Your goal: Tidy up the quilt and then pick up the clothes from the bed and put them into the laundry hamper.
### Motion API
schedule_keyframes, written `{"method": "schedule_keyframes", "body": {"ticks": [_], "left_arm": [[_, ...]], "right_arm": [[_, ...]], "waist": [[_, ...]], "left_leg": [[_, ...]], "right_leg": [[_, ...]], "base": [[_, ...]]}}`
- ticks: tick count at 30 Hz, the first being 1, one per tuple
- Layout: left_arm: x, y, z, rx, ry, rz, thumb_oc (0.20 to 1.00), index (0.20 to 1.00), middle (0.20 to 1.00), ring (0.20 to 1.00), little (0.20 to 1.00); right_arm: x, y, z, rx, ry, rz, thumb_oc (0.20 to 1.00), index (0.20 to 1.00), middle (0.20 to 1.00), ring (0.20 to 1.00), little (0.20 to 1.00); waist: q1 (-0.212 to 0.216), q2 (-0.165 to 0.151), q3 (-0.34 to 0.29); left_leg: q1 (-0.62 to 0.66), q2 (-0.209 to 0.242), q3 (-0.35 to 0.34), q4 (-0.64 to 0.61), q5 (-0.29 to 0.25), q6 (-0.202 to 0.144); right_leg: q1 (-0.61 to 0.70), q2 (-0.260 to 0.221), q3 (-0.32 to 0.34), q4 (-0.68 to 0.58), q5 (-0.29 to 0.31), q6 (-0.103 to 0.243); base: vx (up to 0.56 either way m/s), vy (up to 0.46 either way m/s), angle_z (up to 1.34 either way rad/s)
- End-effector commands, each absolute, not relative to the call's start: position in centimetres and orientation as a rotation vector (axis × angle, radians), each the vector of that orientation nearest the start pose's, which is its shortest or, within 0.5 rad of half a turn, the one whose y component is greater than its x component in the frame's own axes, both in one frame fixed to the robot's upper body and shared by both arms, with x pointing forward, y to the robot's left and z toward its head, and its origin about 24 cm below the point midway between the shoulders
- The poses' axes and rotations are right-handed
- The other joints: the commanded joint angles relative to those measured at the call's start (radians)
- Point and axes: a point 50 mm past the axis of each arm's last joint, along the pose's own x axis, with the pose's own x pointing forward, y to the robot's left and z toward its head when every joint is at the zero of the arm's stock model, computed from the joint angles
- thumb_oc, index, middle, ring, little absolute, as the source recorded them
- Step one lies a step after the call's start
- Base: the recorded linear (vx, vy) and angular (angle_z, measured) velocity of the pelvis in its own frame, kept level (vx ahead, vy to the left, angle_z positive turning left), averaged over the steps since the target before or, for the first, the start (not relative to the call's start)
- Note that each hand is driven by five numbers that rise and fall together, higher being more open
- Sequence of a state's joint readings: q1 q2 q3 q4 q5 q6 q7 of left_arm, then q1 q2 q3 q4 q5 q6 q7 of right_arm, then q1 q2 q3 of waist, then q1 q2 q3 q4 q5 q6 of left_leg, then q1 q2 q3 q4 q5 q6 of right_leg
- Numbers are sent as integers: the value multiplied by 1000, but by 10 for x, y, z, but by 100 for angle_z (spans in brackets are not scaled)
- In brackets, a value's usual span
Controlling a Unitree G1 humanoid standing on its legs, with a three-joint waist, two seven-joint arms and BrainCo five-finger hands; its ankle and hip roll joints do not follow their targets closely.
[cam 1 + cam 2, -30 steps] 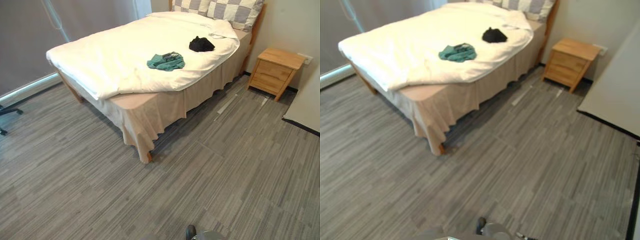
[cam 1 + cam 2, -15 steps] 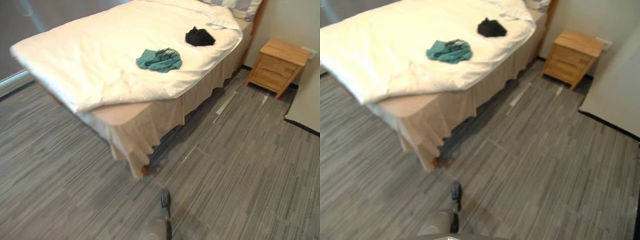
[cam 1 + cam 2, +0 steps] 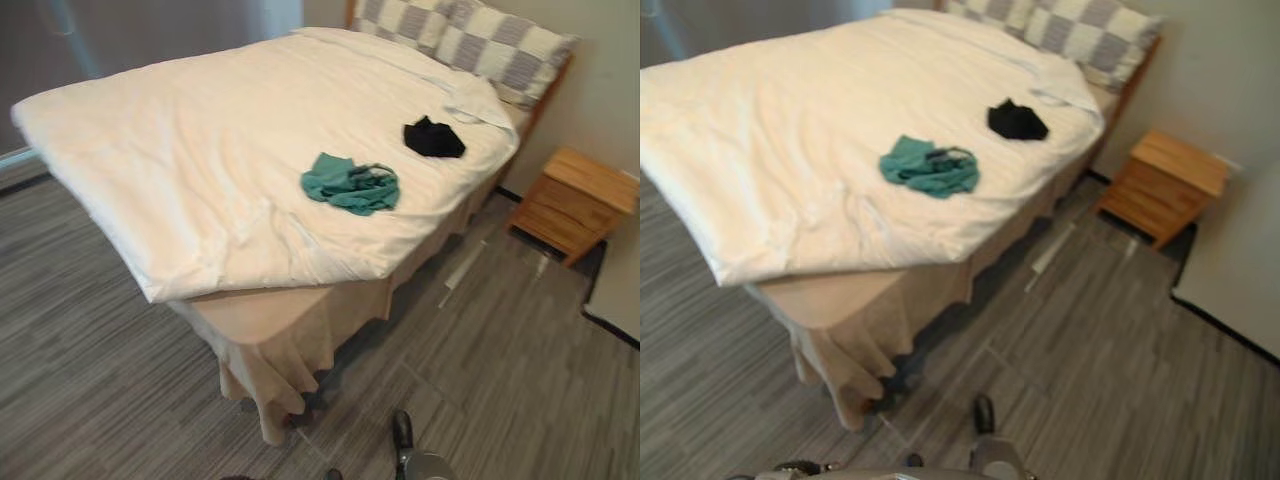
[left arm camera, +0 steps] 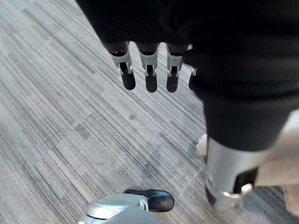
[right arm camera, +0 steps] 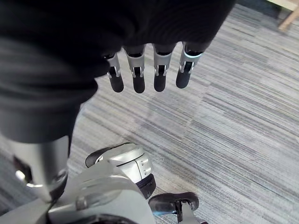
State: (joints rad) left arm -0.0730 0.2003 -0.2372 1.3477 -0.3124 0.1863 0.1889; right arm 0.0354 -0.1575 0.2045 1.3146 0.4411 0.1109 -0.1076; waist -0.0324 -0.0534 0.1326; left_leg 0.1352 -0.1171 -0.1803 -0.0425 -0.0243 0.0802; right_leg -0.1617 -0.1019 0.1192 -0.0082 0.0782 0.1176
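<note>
- The white, softly rumpled quilt covers most of the bed, its foot-end edge lying short of the mattress end, so a strip of beige sheet shows at the foot corner and hangs as a skirt to the floor.
- A crumpled teal-green garment lies on the quilt near the bed's right edge, about halfway along it.
- A small bunched black garment lies on the quilt further toward the head end, well apart from the teal one, near the same edge.
- Two grey-and-white checked pillows lean at the head end.
- A light wooden nightstand stands on the grey striped plank floor beside the bed's head corner.
- The left hand hangs over the floor, fingers straight and relaxed, holding nothing.
- The right hand hangs likewise, fingers loose and empty.
</note>
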Motion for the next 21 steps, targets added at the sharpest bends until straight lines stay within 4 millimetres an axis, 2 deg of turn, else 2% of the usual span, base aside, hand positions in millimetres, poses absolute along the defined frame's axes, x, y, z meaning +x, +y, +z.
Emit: {"method": "schedule_keyframes", "body": {"ticks": [1, 5, 6, 7, 8, 9, 11, 12, 14, 16, 17, 18, 19, 21], "left_arm": [[50, 218, -173, 113, 1498, 423, 1000, 1000, 1000, 1000, 1000], [32, 226, -172, -20, 1523, 627, 1000, 1000, 1000, 1000, 1000], [28, 227, -172, -97, 1514, 759, 1000, 1000, 1000, 1000, 1000], [27, 228, -171, -240, 1491, 913, 1000, 1000, 1000, 1000, 1000], [27, 228, -171, -321, 1466, 993, 1000, 1000, 1000, 1000, 1000], [28, 231, -169, -469, 1419, 1218, 1000, 1000, 1000, 1000, 1000], [30, 239, -167, -553, 1342, 1355, 1000, 1000, 1000, 1000, 1000], [36, 246, -164, -531, 1295, 1370, 1000, 1000, 1000, 1000, 1000], [59, 265, -156, -456, 1136, 1352, 1000, 1000, 1000, 1000, 1000], [78, 274, -147, -373, 1037, 1306, 1000, 1000, 1000, 1000, 1000], [131, 291, -118, -258, 849, 1266, 1000, 1000, 1000, 1000, 1000], [135, 293, -116, -257, 837, 1267, 1000, 1000, 1000, 1000, 1000], [156, 305, -97, -175, 732, 1232, 1000, 1000, 1000, 1000, 1000], [187, 321, -65, -6, 594, 1168, 1000, 1000, 1000, 1000, 1000]], "right_arm": [[58, -202, -175, 36, 1416, -308, 1000, 1000, 1000, 1000, 1000], [73, -205, -171, 81, 1352, -317, 1000, 1000, 1000, 1000, 1000], [73, -206, -171, 73, 1356, -312, 1000, 1000, 1000, 1000, 1000], [70, -209, -171, 65, 1366, -316, 1000, 1000, 1000, 1000, 1000], [67, -210, -172, 60, 1374, -317, 1000, 1000, 1000, 1000, 1000], [62, -214, -172, 43, 1383, -315, 1000, 1000, 1000, 1000, 1000], [59, -218, -172, 49, 1386, -342, 1000, 1000, 1000, 1000, 1000], [56, -220, -171, 65, 1387, -359, 1000, 1000, 1000, 1000, 1000], [49, -227, -171, 71, 1392, -385, 1000, 1000, 1000, 1000, 1000], [46, -232, -170, 54, 1401, -384, 1000, 1000, 1000, 1000, 1000], [34, -241, -168, 9, 1430, -366, 1000, 1000, 1000, 1000, 1000], [33, -242, -168, 4, 1432, -363, 1000, 1000, 1000, 1000, 1000], [26, -247, -167, -16, 1452, -349, 1000, 1000, 1000, 1000, 1000], [20, -252, -166, -40, 1461, -328, 1000, 1000, 1000, 1000, 1000]], "waist": [[17, -10, 28], [54, -27, 19], [59, -30, 16], [62, -33, 11], [63, -34, 10], [63, -34, 9], [54, -27, 8], [46, -24, 7], [24, -10, 8], [9, 2, 6], [-22, 30, 5], [-24, 32, 5], [-37, 45, 4], [-54, 62, 6]], "left_leg": [[-84, 130, 38, 29, 10, -64], [-103, 178, 6, 32, 44, -97], [-108, 193, 7, 28, 53, -105], [-120, 214, 17, 27, 64, -117], [-127, 226, 24, 29, 69, -125], [-138, 246, 39, 33, 75, -138], [-148, 277, 84, 44, 87, -159], [-150, 295, 116, 50, 92, -169], [-149, 312, 142, 60, 96, -180], [-144, 314, 144, 57, 97, -180], [-135, 316, 145, 54, 96, -180], [-133, 316, 146, 54, 95, -180], [-131, 319, 152, 51, 95, -180], [-128, 318, 162, 46, 93, -180]], "right_leg": [[56, -40, 19, 14, 108, 42], [92, -40, -40, 38, 66, 27], [101, -38, -52, 35, 57, 23], [106, -38, -69, 35, 45, 18], [108, -39, -78, 37, 38, 15], [110, -41, -99, 38, 28, 10], [104, -49, -138, 55, 15, 4], [104, -53, -155, 63, 6, 1], [103, -59, -167, 82, -7, -3], [97, -62, -161, 93, -11, -2], [84, -59, -129, 111, -23, -2], [83, -59, -127, 112, -24, -2], [78, -59, -117, 113, -26, -2], [67, -59, -104, 114, -27, -1]], "base": [[287, -191, 118], [226, -170, 70], [160, -153, 51], [139, -127, 31], [146, -120, 45], [111, -75, 52], [130, -38, 81], [149, 0, 74], [136, 58, 43], [140, 102, 20], [144, 103, -6], [172, 108, -17], [86, 37, -16], [77, 46, -25]]}}
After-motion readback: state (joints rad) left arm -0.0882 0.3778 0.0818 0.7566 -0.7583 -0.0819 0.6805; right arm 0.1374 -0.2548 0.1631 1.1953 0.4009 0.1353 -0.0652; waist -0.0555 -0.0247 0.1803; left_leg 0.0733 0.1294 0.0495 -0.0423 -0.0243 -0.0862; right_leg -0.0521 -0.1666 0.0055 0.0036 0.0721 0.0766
